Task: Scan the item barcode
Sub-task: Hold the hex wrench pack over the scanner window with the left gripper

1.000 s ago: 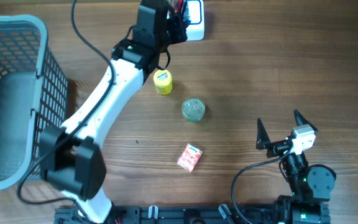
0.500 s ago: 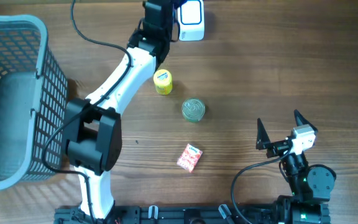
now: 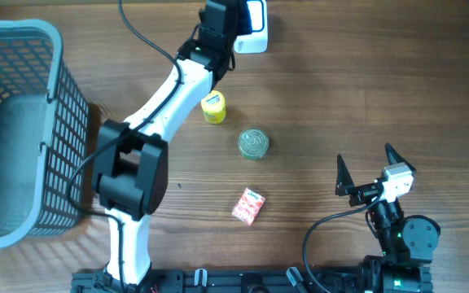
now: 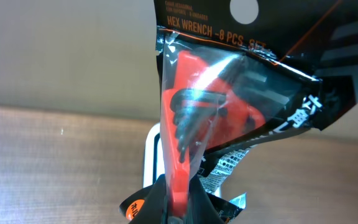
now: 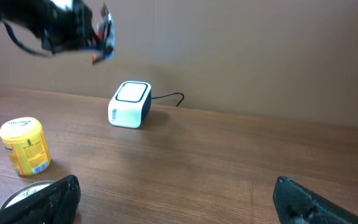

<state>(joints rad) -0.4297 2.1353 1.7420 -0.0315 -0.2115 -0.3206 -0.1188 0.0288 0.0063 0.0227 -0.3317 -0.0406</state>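
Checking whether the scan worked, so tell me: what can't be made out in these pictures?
Barcode on the hex wrench pack: showing in the left wrist view, but the pack's top is cut off by the frame edge.
Scanner: overhead, partly hidden by the left arm and cut by the top edge.
Left gripper: its fingertips are covered by the pack.
Red packet: overhead, print too small to read.
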